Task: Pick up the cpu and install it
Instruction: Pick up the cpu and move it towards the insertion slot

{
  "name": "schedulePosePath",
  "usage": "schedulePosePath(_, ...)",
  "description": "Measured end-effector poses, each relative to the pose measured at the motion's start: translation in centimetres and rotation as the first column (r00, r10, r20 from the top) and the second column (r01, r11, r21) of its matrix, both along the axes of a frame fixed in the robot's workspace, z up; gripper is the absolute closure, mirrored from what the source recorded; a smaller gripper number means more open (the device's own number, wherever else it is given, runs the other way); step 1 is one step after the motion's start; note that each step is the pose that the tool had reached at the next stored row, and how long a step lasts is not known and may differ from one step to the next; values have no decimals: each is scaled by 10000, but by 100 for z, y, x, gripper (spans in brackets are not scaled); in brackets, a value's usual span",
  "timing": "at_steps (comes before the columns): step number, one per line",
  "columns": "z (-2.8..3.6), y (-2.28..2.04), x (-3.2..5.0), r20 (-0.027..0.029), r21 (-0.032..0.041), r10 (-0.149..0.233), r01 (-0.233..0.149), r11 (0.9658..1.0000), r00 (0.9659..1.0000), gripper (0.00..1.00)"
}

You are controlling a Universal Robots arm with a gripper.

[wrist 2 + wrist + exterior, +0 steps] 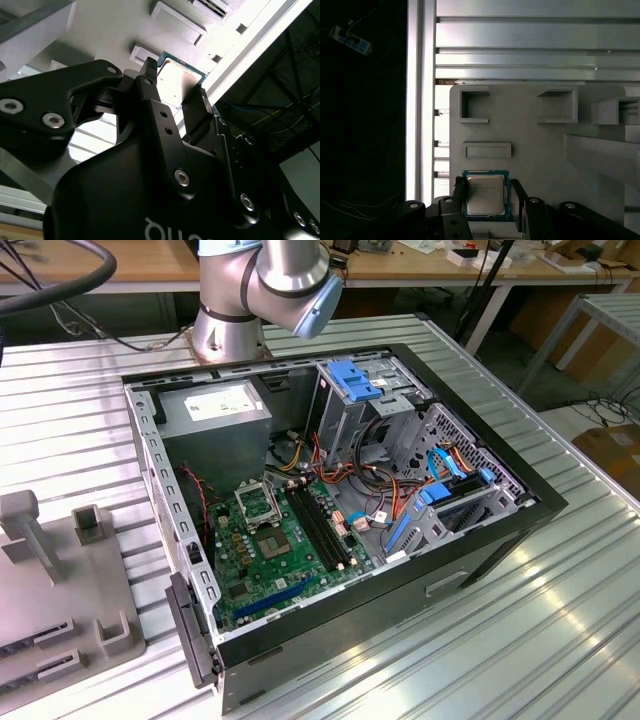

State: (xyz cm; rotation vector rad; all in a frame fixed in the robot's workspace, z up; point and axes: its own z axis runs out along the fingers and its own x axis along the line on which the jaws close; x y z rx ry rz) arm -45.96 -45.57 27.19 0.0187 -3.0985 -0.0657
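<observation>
We see a ribbed metal tabletop [560, 620] spreading across the whole exterior view, and on it, near the middle, lies an open computer case [480, 550] with its side panel off. Behind the case stands the base of the robot arm [270, 280], its silver joints rising out of the top of that view. At the exterior view's left, apart from the case, lies a grey fixture plate [60, 570] with raised blocks and pockets. Inside the case we find the green motherboard [250, 580] lying flat, and on it a square metal socket frame [256, 502] beside two long dark memory slots [320, 525]. In both wrist views the black claw [488, 184] hangs low over the grey plate with its jaws clamped on the chip, one finger [519, 200] on either side. On the side of that finger we make out no strip of grey between finger and chip. The cpu [485, 195] is held flat above the grey plate between the fingers, its dull silver top facing up and its greenish rim showing all round. It is close to the plate's edge, next to a small raised rectangular frame [487, 150].
</observation>
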Motion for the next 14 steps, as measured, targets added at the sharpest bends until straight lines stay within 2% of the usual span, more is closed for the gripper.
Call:
schedulePosePath(7, 47, 0, 0, 0, 0, 0, 0, 10000, 10000, 54)
schedulePosePath(14, 50, 0, 0, 0, 0, 0, 0, 10000, 10000, 54)
